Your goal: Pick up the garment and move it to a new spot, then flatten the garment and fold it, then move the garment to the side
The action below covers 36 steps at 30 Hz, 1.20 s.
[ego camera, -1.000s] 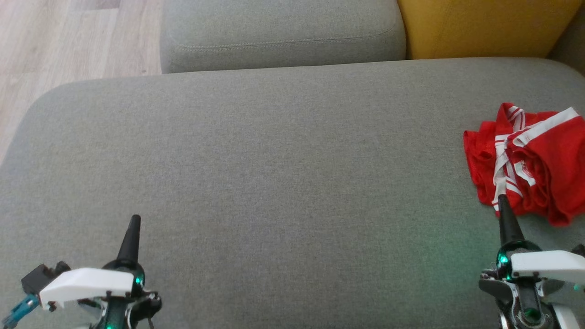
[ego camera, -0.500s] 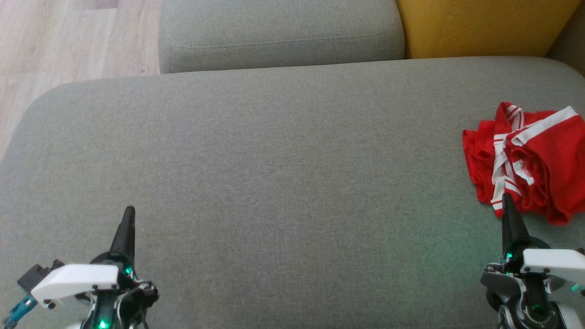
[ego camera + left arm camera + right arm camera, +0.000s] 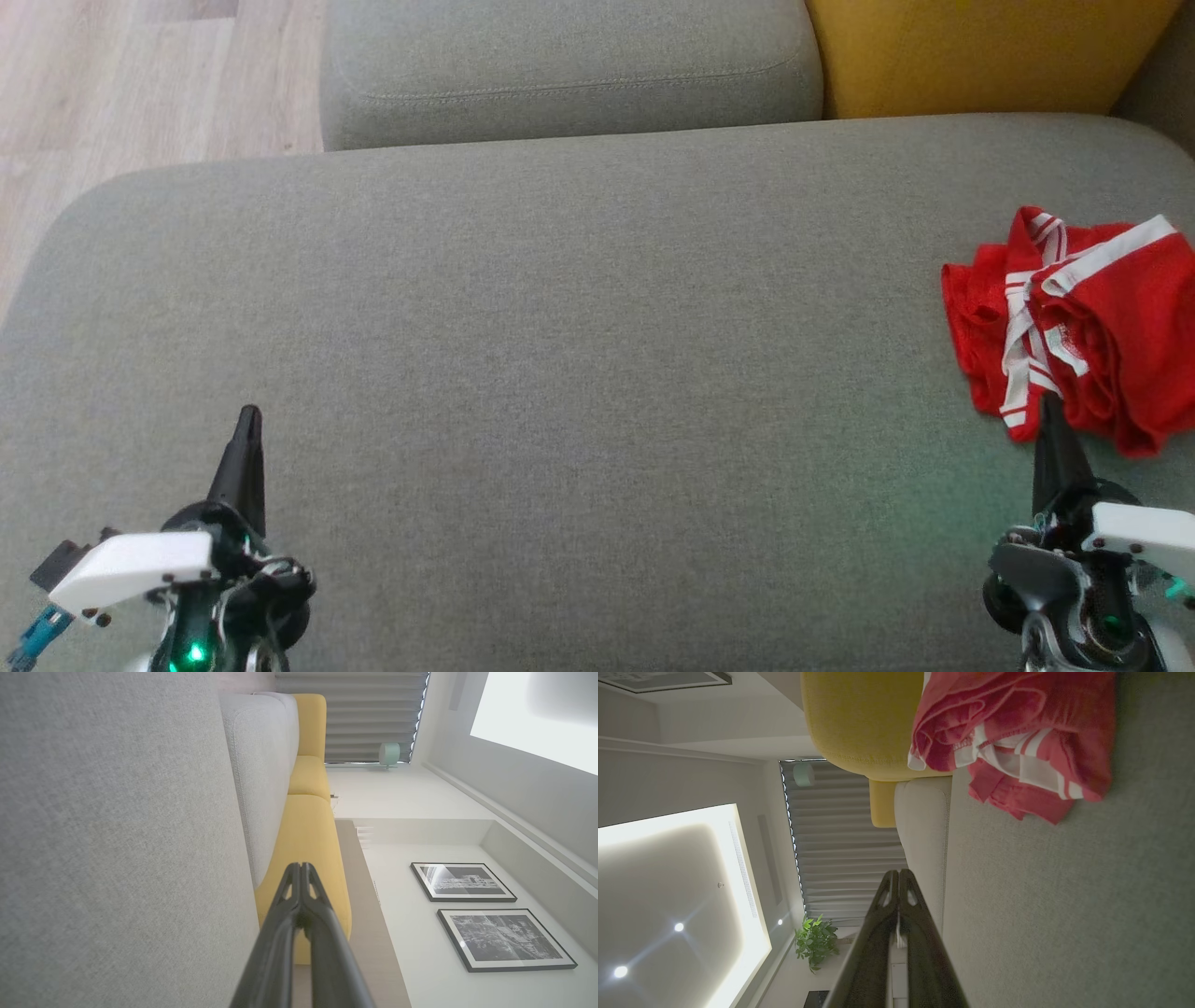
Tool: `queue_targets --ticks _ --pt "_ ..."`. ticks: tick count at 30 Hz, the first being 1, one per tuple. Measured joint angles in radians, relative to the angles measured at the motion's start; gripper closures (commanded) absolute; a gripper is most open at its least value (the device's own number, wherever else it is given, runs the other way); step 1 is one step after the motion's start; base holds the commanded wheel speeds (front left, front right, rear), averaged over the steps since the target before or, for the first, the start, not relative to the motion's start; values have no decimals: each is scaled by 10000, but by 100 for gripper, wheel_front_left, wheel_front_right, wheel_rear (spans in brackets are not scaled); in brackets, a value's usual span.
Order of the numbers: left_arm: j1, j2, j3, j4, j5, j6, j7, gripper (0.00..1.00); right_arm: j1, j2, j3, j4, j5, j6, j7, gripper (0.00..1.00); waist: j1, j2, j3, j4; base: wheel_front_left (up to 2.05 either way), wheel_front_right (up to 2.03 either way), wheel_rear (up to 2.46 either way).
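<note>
Head view: both jaws are pressed together, the right gripper (image 3: 1053, 411) poised by the crumpled red garment (image 3: 1083, 327), the left gripper (image 3: 248, 420) parked aside.

Left pincer (image 3: 248, 413) closed, empty; right pincer (image 3: 1051, 401) closed, empty; fingers pointing forward.

The right gripper (image 3: 899, 873) rises from the six o'clock edge, its two dark fingers pressed together at the tips with nothing between them. At about one o'clock from those tips, well apart, the red garment (image 3: 1017, 742) with white stripes lies crumpled on the grey sofa seat (image 3: 1064, 905). A yellow cushion (image 3: 859, 718) sits at eleven o'clock, grey blinds (image 3: 840, 849) at nine, and a leafy plant (image 3: 815, 942) at eight.
</note>
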Motion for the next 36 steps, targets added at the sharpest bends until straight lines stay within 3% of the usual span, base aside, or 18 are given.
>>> queue_targets --ticks 36 --pt "0 -52 159 29 4 0 52 100 0 6 -73 6 -2 0 90 100 0 0 0 0 0 0 0"
